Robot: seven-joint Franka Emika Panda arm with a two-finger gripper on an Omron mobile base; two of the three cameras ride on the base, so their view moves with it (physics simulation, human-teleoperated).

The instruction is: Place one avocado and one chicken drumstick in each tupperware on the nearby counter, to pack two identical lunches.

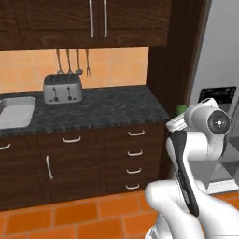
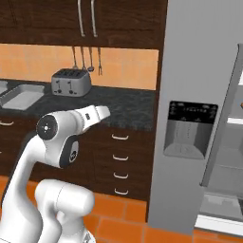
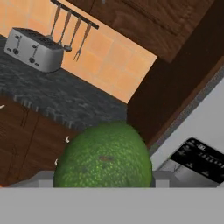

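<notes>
Between the widely spread fingers of the gripper (image 3: 103, 186) an avocado (image 3: 103, 156) is held, while the counter (image 3: 52, 98) is seen ahead and to the left, beyond the fruit.

The white arm (image 1: 186, 163) rises from the base at 5 o'clock in the left base view, bends at a round elbow and reaches forward. The gripper (image 3: 104, 183) sits at 6 o'clock in the hand view. Its jaws stand wide, closed around a green avocado (image 3: 104, 159).
</notes>
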